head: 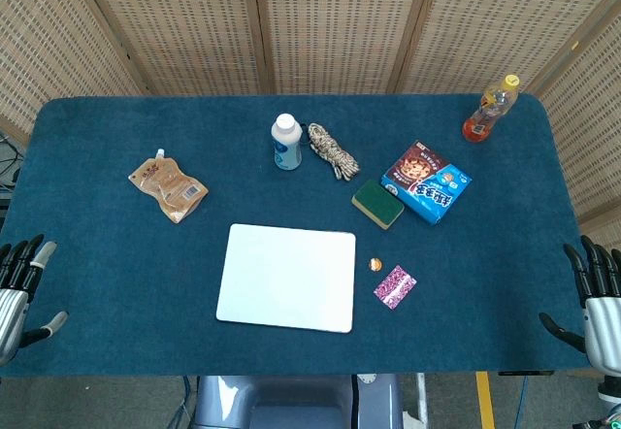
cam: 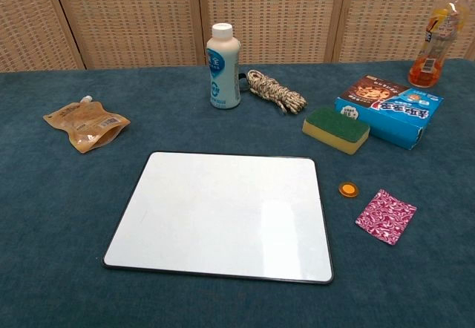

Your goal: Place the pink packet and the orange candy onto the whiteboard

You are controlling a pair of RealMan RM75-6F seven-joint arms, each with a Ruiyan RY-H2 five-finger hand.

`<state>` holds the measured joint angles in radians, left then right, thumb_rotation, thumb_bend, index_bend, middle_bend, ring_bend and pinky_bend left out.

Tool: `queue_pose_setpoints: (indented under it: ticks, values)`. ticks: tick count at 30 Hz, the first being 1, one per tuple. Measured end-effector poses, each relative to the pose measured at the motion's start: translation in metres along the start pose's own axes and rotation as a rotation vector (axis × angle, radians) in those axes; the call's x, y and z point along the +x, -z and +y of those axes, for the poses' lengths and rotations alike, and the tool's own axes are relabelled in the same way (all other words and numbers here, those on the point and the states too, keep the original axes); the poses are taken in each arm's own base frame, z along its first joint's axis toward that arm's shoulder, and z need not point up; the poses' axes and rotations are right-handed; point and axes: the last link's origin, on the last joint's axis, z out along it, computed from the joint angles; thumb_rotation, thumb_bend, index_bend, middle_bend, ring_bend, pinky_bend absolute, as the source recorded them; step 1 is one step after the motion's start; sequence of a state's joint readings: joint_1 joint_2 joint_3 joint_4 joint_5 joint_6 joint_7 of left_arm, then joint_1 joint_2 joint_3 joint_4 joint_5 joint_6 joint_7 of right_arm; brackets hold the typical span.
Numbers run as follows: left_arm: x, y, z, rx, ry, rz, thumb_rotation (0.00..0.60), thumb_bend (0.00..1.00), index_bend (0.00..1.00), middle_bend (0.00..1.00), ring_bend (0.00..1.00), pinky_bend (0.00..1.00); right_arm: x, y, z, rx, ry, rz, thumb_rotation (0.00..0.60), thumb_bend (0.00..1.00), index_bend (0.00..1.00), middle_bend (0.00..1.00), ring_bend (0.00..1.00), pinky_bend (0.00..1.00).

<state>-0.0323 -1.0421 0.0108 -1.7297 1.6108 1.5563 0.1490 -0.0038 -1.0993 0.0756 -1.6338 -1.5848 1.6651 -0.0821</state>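
A bare whiteboard (head: 286, 276) (cam: 223, 213) lies flat on the blue table near the front. Just to its right sits a small round orange candy (head: 375, 264) (cam: 348, 189), and beside that a pink patterned packet (head: 395, 285) (cam: 385, 216). Both rest on the cloth, off the board. My left hand (head: 19, 288) hangs at the table's left edge with fingers spread and nothing in it. At the right edge my right hand (head: 594, 303) is likewise open and empty. Neither hand appears in the chest view.
Behind the board stand a white bottle (head: 285, 142), a coiled rope (head: 333, 150), a green-and-yellow sponge (head: 377, 203) and a blue snack box (head: 427, 182). An orange drink bottle (head: 489, 110) is at the far right corner. A tan pouch (head: 168, 186) lies left.
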Motion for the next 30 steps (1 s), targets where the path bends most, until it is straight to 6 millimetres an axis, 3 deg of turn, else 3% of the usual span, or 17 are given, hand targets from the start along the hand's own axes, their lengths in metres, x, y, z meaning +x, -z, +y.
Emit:
queue_pose_setpoints:
  ticks: [7, 12, 22, 30]
  values:
    - [-0.001, -0.001, 0.0, -0.007, 0.002, -0.001, 0.6, 0.03, 0.0, 0.0, 0.0, 0.0, -0.002, -0.001, -0.001, 0.01, 0.002, -0.03, 0.6, 0.0, 0.0, 0.0, 0.0, 0.0]
    - [-0.002, -0.006, 0.0, -0.003, -0.003, 0.002, 0.6, 0.03, 0.0, 0.0, 0.0, 0.0, -0.005, -0.012, -0.01, 0.088, -0.009, -0.065, 0.6, 0.0, 0.0, 0.0, 0.0, 0.0]
    - [-0.008, -0.017, -0.002, 0.031, -0.023, -0.017, 0.6, 0.04, 0.0, 0.0, 0.0, 0.0, -0.029, -0.056, -0.043, 0.376, 0.049, -0.213, 0.6, 0.0, 0.16, 0.0, 0.0, 0.0]
    - [-0.012, -0.023, -0.002, 0.058, -0.037, -0.032, 0.6, 0.04, 0.0, 0.0, 0.0, 0.0, -0.069, -0.094, -0.078, 0.588, 0.172, -0.407, 0.6, 0.0, 0.2, 0.0, 0.0, 0.0]
